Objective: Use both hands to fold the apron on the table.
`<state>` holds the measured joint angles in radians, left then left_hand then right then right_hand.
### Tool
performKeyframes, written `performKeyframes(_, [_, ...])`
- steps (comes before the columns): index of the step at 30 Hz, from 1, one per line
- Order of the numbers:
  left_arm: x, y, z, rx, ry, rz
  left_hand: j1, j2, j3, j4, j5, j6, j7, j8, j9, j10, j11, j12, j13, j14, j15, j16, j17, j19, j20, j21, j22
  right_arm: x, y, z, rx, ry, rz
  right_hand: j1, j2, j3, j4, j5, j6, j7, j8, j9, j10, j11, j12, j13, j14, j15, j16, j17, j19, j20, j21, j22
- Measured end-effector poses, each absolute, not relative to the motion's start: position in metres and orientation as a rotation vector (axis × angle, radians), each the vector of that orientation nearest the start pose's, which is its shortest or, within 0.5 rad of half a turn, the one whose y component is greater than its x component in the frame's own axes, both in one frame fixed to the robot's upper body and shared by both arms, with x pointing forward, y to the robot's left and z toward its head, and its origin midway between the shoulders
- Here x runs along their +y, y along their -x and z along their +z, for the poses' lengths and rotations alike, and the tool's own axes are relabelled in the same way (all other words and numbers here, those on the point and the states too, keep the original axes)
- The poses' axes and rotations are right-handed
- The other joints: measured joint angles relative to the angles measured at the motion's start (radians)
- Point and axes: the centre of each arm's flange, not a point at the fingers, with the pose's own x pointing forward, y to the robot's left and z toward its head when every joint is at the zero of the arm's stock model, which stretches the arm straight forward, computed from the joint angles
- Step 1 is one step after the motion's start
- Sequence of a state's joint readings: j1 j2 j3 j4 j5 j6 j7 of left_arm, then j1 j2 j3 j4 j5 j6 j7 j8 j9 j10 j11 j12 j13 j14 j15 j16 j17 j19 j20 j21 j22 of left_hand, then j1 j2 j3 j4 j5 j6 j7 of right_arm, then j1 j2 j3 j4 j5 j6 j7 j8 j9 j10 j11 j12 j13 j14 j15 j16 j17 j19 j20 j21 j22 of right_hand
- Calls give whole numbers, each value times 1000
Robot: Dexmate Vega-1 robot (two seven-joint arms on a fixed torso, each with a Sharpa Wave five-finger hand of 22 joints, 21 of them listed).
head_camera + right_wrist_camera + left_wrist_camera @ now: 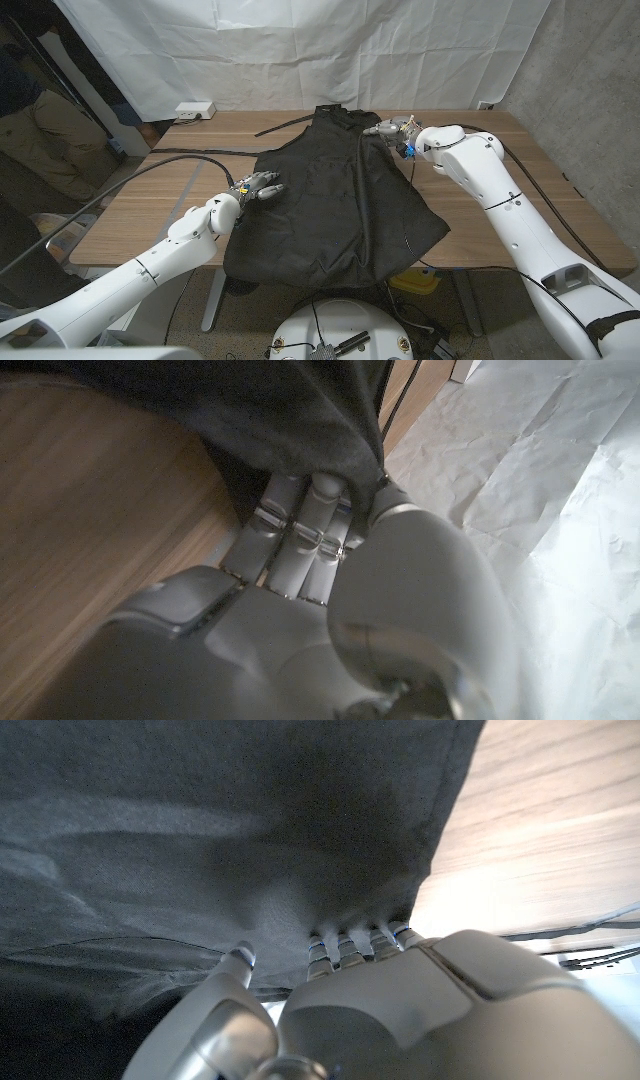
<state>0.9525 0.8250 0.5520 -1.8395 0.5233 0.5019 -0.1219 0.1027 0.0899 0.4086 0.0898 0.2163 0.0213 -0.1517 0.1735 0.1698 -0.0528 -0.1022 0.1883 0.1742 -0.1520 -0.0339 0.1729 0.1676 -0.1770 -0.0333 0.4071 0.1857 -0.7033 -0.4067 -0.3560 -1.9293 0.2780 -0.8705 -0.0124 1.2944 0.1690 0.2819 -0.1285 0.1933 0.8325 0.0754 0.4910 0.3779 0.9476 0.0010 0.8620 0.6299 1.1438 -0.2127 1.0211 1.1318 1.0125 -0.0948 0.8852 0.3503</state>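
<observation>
The left hand (256, 190) sits at the left side edge of the apron (335, 210), about halfway down it. In the left wrist view its fingertips rest on the black cloth near the hem, with the hand open, so I judge it is not pinching the edge.

The apron lies spread on the wooden table (160, 215), bib end toward the far side and its lower hem drooping over the near edge. It looks like thin, soft cloth: light, limp and a little wrinkled, with no stiffness to hold a shape. It should drape and sag between two holds, and a loose pinch could slip, so edges and corners are the sensible places to take it. A strap (285, 125) trails off to the far left.

The right hand (392, 130) is at the upper right corner of the bib. In the right wrist view its fingers (300, 525) are closed, with a bunched fold of cloth clamped against the thumb.
</observation>
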Motion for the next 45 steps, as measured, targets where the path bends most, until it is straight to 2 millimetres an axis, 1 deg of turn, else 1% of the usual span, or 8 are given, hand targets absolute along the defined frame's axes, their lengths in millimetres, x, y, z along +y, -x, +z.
performKeyframes(15, [276, -602, -69, -207, -1392, 28, 0, 0, 0, 0, 0, 0, 0, 0, 0, 0, 0, 0, 0, 0, 0, 0, 0, 2, 1, 0, 0, -125, -584, 91, -263, 419, 318, 0, 0, 0, 0, 0, 4, 4, -4, -3, 3, -3, 0, 1, 7, 0, 4, 28, -4, -4, 23, -3])
performKeyframes(16, [276, -602, -69, -208, -1391, 28, 0, 0, 0, 0, 0, 0, 0, 0, 0, 0, 0, 0, 0, 0, 0, 0, 0, 2, 1, 0, 0, -122, -584, 92, -269, 423, 326, 0, 0, 4, -1, 0, 4, 4, -4, -3, 3, -3, 0, 1, 7, 0, 4, 32, -4, -4, 25, -2])
performKeyframes(18, [277, -603, -69, -210, -1391, 28, 0, 0, 0, 0, 0, 0, 0, 0, 0, 0, 0, 0, 0, 0, 0, 0, 0, 2, 1, 0, 0, -119, -583, 93, -274, 425, 332, 0, 0, 8, 0, 0, 4, 4, -5, -3, 3, -3, 0, 0, 7, 0, 4, 35, -4, -4, 27, -2])
performKeyframes(22, [277, -603, -69, -212, -1391, 28, 0, 0, 0, 0, 0, 0, 0, 0, 0, 0, 0, 0, 0, 0, 0, 0, 0, 2, 1, -1, 0, -110, -580, 97, -292, 432, 353, 0, 0, 8, 0, -1, 4, 4, -6, -5, 3, -3, 0, 2, 10, 1, 4, 43, -10, -9, 36, -2])
performKeyframes(26, [278, -602, -69, -213, -1389, 30, 0, 0, 0, 0, 0, 0, 0, 0, 0, 0, 0, 0, 0, 0, 0, 0, 0, 2, 1, -1, 0, -101, -579, 100, -309, 437, 374, 0, 0, 8, 0, -1, 4, 4, -6, -5, 3, -3, 0, 3, 11, 0, 4, 50, -14, -6, 41, -2])
performKeyframes(42, [280, -602, -72, -216, -1382, 33, 0, 0, 0, 0, 0, 0, 0, 0, 0, 0, 0, 0, 0, 0, 0, 0, 0, 1, 1, -7, -3, -67, -574, 113, -371, 448, 446, 0, 0, 8, 0, -1, 4, 4, -9, -10, 3, -3, 0, 3, 12, 2, 4, 66, -19, -11, 62, -7])
performKeyframes(44, [281, -602, -72, -216, -1382, 33, 0, 0, 0, 0, 0, -2, 2, 0, 0, 0, 0, 0, 0, 0, 0, 0, 0, 1, 1, -7, -3, -67, -574, 113, -375, 448, 450, 0, 0, 10, -2, -1, 4, 4, -9, -10, 3, -3, 0, 3, 10, 0, 4, 70, -19, -11, 66, -7])
performKeyframes(45, [281, -602, -72, -217, -1381, 33, 0, 0, 0, 0, 0, -4, 4, 0, 0, 0, 0, 0, 0, 0, 0, 0, 0, 1, 1, -9, -3, -62, -574, 114, -378, 452, 460, 0, 0, 12, -4, -1, 4, 4, -10, -10, 3, -3, 0, 3, 10, 0, 4, 70, -19, -11, 66, -7])
